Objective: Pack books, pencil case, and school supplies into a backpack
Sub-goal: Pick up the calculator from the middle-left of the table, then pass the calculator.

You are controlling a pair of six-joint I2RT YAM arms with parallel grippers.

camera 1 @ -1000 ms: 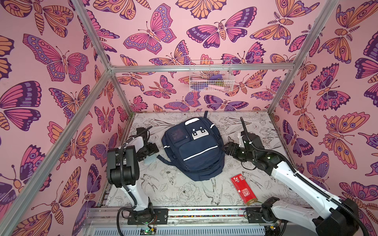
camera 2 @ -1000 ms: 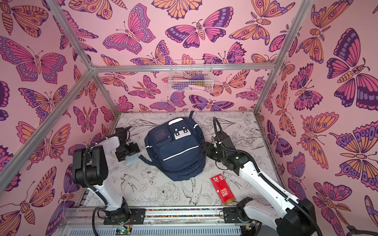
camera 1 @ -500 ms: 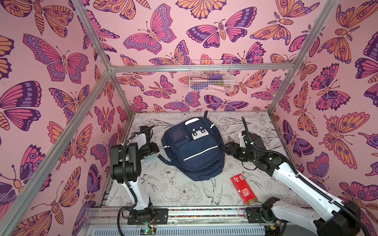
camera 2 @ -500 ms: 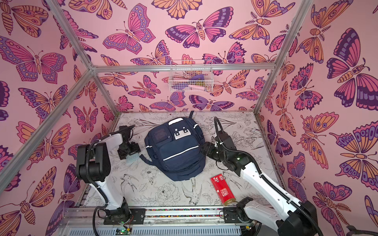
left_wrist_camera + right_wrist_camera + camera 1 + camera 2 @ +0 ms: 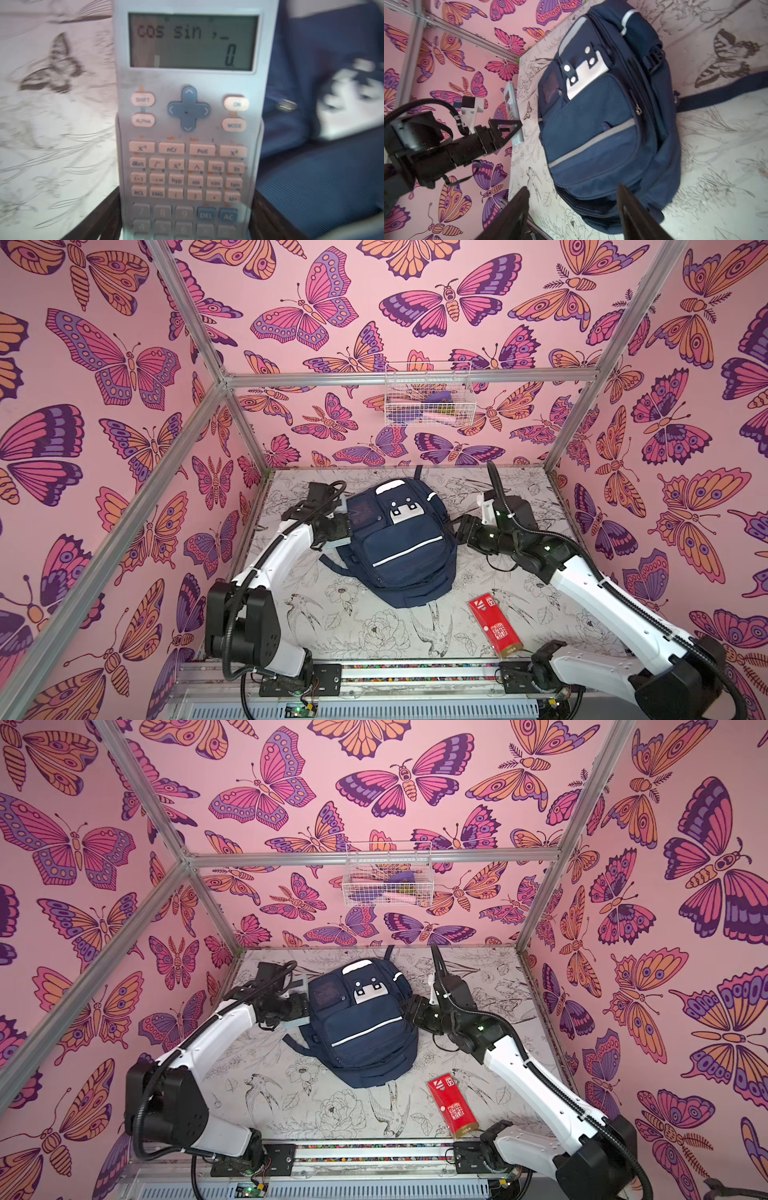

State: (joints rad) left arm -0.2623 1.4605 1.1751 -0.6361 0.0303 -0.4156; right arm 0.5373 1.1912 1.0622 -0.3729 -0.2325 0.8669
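The navy backpack [image 5: 399,547] [image 5: 361,1027] [image 5: 602,124] lies flat in the middle of the table, its front pockets up. My left gripper [image 5: 332,526] [image 5: 291,1006] [image 5: 187,192] is shut on a pale blue-grey calculator [image 5: 187,116] [image 5: 343,504] [image 5: 512,104], one of the school supplies. It holds the calculator by the lower keypad, right at the backpack's left edge. My right gripper [image 5: 459,531] [image 5: 409,1011] [image 5: 572,188] is open beside the backpack's right side, its fingers [image 5: 512,214] wide apart and holding nothing. The books and the pencil case are out of view.
A red flat packet [image 5: 494,626] [image 5: 453,1104] lies near the table's front right, by the right arm's base. A white wire basket [image 5: 428,396] holding small items hangs on the back wall. A loose strap [image 5: 332,566] trails from the backpack's left side.
My left arm has carried the calculator rightwards, up to the backpack's left edge. The right gripper has stayed beside the backpack and its jaws have narrowed a little.
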